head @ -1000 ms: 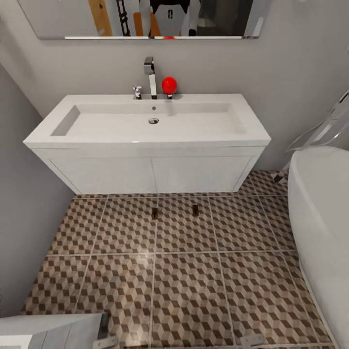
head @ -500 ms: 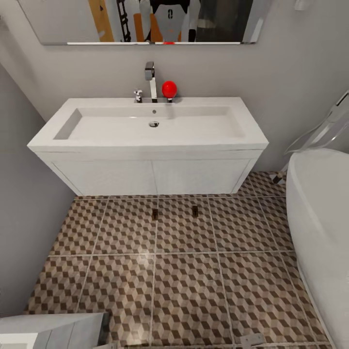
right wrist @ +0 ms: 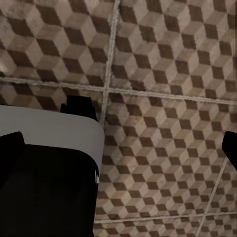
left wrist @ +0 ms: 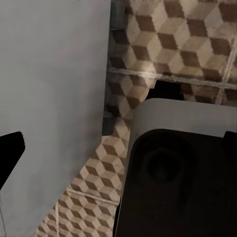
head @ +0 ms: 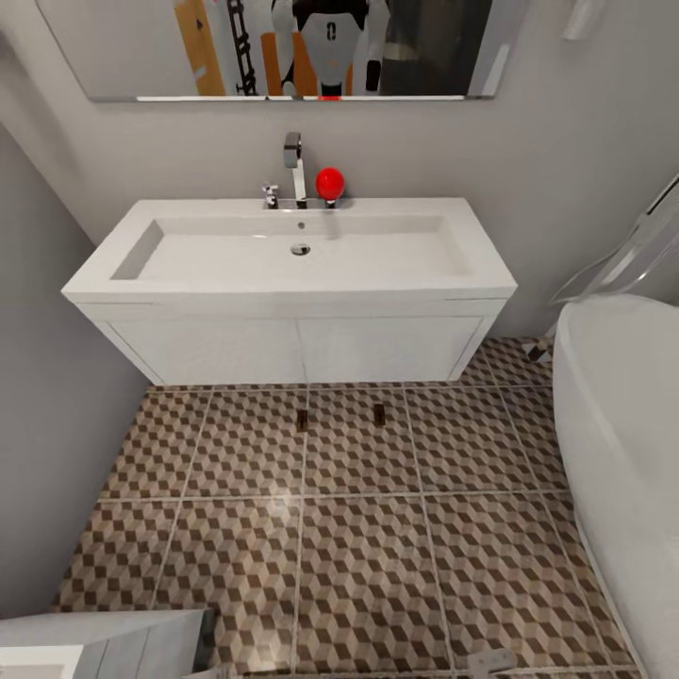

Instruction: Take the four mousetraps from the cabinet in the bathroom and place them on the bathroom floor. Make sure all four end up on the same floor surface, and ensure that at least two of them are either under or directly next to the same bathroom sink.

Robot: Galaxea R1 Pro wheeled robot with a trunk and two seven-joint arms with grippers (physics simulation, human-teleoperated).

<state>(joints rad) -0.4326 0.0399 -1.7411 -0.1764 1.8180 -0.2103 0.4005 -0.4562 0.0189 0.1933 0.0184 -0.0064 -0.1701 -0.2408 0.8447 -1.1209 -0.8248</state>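
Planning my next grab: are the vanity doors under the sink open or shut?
Shut: both white panels of the vanity sit flush under the sink, with only a thin seam between them.

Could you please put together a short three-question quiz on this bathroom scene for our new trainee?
1. True or false: two mousetraps lie on the patterned floor in front of the sink.
2. Multiple choice: the red ball sits A) in the basin, B) beside the faucet at the sink's back edge, C) on the floor.
3. Fill in the missing word: the big white rounded thing at the head view's right edge is the ____.

Key: 1 true. 2 B. 3 bathtub.
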